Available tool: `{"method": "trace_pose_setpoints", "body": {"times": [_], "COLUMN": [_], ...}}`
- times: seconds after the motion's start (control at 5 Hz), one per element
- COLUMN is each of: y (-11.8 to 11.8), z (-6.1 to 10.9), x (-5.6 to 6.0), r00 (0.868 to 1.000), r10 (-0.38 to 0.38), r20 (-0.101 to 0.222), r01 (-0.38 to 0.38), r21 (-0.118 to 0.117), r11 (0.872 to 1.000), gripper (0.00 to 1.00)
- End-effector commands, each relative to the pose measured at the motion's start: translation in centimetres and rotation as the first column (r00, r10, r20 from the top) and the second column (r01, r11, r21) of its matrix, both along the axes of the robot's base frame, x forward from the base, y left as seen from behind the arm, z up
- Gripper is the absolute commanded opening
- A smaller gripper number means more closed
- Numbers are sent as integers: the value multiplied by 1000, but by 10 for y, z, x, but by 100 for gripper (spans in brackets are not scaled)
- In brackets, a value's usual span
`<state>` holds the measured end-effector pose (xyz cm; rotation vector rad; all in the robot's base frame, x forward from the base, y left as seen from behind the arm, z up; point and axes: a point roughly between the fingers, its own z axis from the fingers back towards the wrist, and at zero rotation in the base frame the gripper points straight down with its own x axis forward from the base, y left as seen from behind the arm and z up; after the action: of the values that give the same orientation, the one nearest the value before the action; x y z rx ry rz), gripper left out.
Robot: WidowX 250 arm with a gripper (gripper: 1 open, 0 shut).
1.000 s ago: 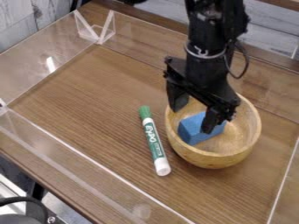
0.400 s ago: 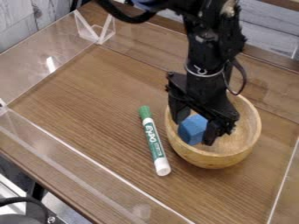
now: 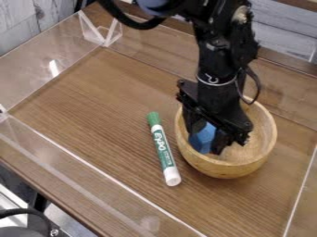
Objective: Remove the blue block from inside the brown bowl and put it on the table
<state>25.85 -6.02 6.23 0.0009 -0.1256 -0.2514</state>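
So the black robot gripper point(image 3: 210, 132) is down inside the brown bowl point(image 3: 233, 167), coming in over the rim on the side nearer the marker. The blue block point(image 3: 205, 140) is in the bowl too, on that same marker side, and it's partly hidden behind the gripper. The fingers are right around the block, part-way apart from what I can see, but honestly I can't tell if they've actually got a grip on it or are just next to it. The bowl sits on the glossy wood-grain table point(image 3: 93, 116), and its thick wooden rim is easy to make out. Just beside it there's a white marker with a green cap point(image 3: 164, 150), lying flat on the tabletop with the capped end pointing away from the camera.
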Motion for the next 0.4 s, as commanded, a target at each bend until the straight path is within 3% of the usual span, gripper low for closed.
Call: {"method": "trace_pose_setpoints", "body": {"times": [0.0,0.2], "y": [3,5], "z": [15,24], "x": [4,3], "r00": [1000,1000], "r10": [8,17], "r20": [26,18], "r01": [-8,-17], "r21": [-4,-2], "r11": [1000,1000], "gripper": [0,0]}}
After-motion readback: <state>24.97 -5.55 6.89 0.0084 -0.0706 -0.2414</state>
